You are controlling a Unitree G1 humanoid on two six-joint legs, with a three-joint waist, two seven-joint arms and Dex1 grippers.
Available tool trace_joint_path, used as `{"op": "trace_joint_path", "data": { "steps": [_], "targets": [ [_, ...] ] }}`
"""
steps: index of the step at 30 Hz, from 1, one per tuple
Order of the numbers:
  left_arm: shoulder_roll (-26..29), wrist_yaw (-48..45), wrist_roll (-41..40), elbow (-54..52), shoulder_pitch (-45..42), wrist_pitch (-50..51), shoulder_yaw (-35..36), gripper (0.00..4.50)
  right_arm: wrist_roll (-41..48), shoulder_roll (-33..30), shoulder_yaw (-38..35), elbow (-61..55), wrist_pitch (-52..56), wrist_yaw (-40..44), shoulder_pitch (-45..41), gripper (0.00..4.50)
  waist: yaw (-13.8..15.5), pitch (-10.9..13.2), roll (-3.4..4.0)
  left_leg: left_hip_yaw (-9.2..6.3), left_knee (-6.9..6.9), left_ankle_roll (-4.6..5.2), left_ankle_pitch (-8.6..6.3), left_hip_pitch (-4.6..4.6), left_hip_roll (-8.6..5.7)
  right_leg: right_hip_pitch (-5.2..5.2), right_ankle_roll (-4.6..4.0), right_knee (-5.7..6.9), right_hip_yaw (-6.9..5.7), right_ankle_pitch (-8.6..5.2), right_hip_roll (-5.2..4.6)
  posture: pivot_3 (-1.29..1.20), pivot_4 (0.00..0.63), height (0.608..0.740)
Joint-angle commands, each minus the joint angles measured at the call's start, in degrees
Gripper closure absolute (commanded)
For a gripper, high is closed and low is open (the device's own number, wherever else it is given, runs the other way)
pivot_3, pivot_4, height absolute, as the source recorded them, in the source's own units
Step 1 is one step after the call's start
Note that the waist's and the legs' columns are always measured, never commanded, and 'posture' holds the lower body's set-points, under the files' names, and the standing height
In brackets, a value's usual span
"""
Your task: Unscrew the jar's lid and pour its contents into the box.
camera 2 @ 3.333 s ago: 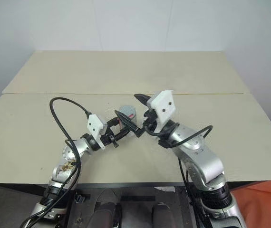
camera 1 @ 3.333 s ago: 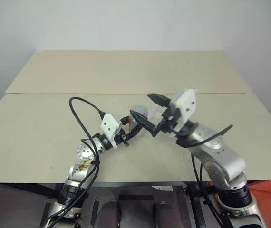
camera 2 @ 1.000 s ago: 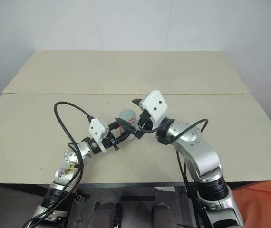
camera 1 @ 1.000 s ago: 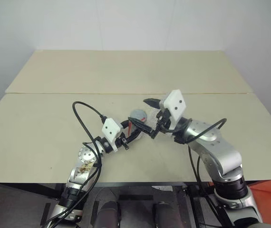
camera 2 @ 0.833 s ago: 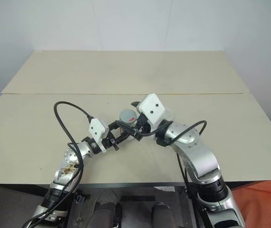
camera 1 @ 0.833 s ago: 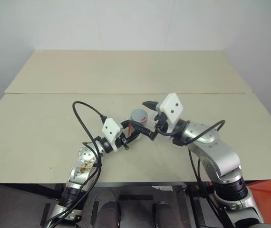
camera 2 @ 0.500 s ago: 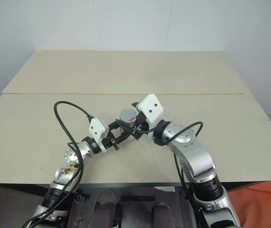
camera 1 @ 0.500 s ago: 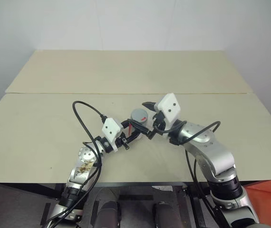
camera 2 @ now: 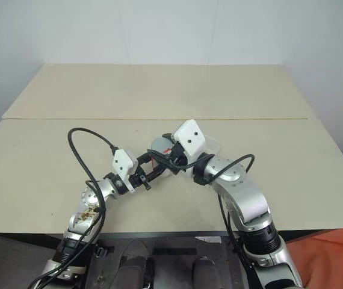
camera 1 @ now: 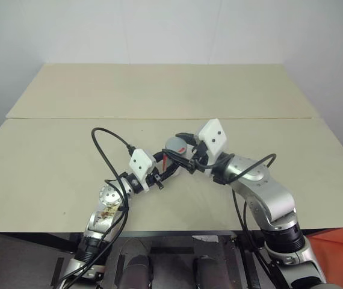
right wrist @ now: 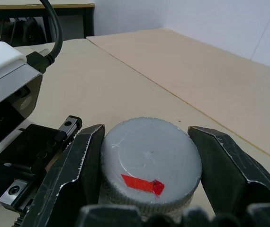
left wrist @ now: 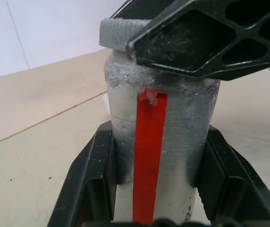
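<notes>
Beige and bare, the worktop carries the action near the middle of its front half, a little back from the front edge. On the left, the left pincer is clamped on the body of the jar, its black fingers pressing both sides of the grey cylinder with the red stripe. The lid sits on top, grey with a small red mark, and the right pincer has its two fingers against opposite sides of the rim, apparently just gripping it. The step in hand looks like unscrewing: the grip should bite evenly on the ribbed rim and turn about the jar's own axis while the left side holds firm. Just right of the jar, partly hidden behind the right wrist, stands the clear box. Open room lies toward every edge.
</notes>
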Motion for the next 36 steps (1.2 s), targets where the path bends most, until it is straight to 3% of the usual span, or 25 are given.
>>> {"op": "trace_joint_path", "data": {
  "steps": [1, 7, 15, 21, 26, 36],
  "targets": [
    [-0.1, -0.4, -1.0, -2.2, -1.0, -1.1, 0.0, 2.62, 0.1, -0.1, -0.8, -1.3, -1.7, 0.4, -0.1, 1.73, 0.0, 0.0, 0.0, 0.01, 0.0, 0.0, 0.0, 0.0, 0.0, 0.0, 0.0, 0.0, 0.0, 0.0, 0.0, 0.0, 0.15, 0.74],
    [0.4, -3.0, -3.1, -3.4, -0.4, -0.8, -0.2, 2.62, 1.0, -1.3, -0.7, 0.0, -5.6, 5.0, -0.1, 1.73, 0.0, 0.0, 0.0, 0.01, 0.0, 0.0, 0.0, 0.0, 0.0, 0.0, 0.0, -0.01, 0.0, 0.0, 0.0, 0.0, 0.15, 0.74],
    [1.8, -8.2, -7.8, -6.9, 0.8, 1.1, -0.8, 2.62, 6.3, -8.1, -2.1, 7.0, -15.1, 24.7, -2.7, 1.73, 0.0, 0.0, 0.0, 0.06, 0.0, 0.0, 0.0, 0.0, 0.0, 0.03, 0.0, -0.04, -0.01, 0.0, 0.0, 0.0, 0.15, 0.74],
    [2.5, -10.1, -8.6, -7.8, 0.8, 1.7, -1.2, 2.62, 9.7, -10.8, -0.7, 24.4, -22.5, 47.6, -12.2, 1.73, -0.2, 0.0, 0.0, 0.11, 0.01, 0.0, 0.0, 0.06, 0.02, 0.08, 0.0, -0.04, -0.01, 0.0, 0.03, 0.0, 0.15, 0.74],
    [2.8, -10.6, -8.5, -7.9, 0.6, 1.8, -1.3, 2.62, 10.0, -7.1, 0.4, 42.0, -30.2, 61.2, -21.9, 1.73, -0.3, 0.0, 0.01, 0.18, -0.02, 0.0, 0.0, 0.06, 0.06, 0.06, -0.01, -0.04, -0.02, 0.0, 0.08, 0.0, 0.15, 0.74],
    [3.3, -10.0, -8.5, -8.6, 0.5, 1.9, -1.6, 2.62, 21.0, -11.8, 18.7, 57.5, -43.0, 63.4, -33.5, 1.73, 0.0, 0.0, 0.03, -0.05, -0.02, 0.01, -0.01, 0.05, 0.04, 0.02, -0.02, -0.04, 0.0, 0.01, -0.04, 0.0, 0.15, 0.74]
  ]
}}
